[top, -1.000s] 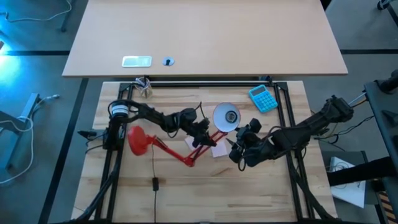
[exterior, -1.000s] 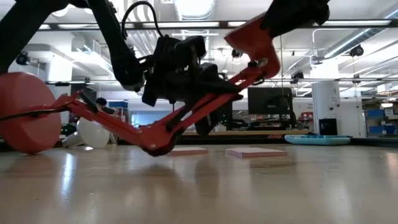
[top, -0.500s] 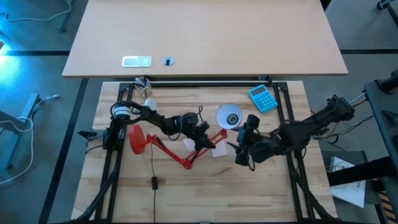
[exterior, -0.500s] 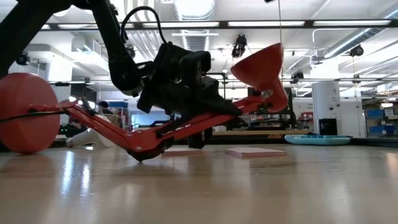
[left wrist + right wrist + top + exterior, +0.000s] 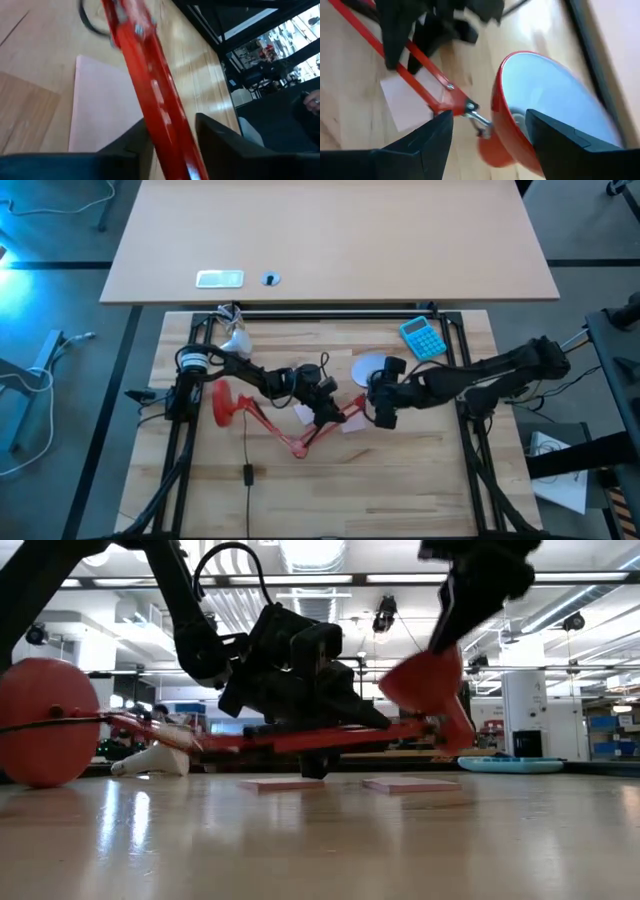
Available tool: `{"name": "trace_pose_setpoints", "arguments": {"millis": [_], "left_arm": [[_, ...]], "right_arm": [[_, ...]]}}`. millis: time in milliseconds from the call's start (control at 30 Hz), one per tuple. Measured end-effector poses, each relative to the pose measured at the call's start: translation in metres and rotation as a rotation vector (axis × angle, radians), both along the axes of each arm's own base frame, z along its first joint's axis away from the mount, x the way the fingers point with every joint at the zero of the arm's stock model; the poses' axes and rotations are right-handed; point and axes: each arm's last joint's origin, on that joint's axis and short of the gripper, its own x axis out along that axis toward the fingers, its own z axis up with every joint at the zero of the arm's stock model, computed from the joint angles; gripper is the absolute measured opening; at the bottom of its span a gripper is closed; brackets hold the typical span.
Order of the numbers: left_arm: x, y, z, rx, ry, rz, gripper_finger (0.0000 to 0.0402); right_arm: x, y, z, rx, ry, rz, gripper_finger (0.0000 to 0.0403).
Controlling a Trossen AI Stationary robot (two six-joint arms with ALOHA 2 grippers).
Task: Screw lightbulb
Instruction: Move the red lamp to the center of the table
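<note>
The left claw (image 5: 328,412) is clamped on the thin red jointed arm of the desk lamp (image 5: 152,107), which is seen pinched between its two dark fingers (image 5: 222,145). The right claw (image 5: 378,402) is spread wide around the lamp's round red, white-lined shade (image 5: 540,110), without a visible grip. The small white pear-shaped lightbulb (image 5: 234,340) lies on its side near the far left corner of the light wooden counter (image 5: 420,470), well apart from both claws. Pink sticky notes (image 5: 410,783) lie under the lamp arm. Bare counter is left along the near edge.
</note>
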Motion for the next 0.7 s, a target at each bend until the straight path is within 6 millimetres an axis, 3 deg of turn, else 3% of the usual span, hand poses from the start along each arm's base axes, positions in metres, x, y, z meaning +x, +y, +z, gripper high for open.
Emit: {"name": "trace_pose_setpoints", "arguments": {"millis": [267, 533, 700], "left_arm": [[-0.011, -0.003, 0.016, 0.018, 0.077, -0.033, 0.0235], [-0.032, 0.000, 0.041, 0.293, 0.248, 0.139, 0.0242], [-0.035, -0.023, 0.051, 0.305, 0.210, 0.108, 0.0242]], "right_arm": [[-0.007, -0.005, -0.036, 0.083, 0.035, -0.038, 0.0243], [-0.011, 0.010, -0.038, 0.133, 0.031, -0.014, 0.0234], [-0.008, 0.019, -0.028, 0.103, 0.017, 0.067, 0.0232]]}}
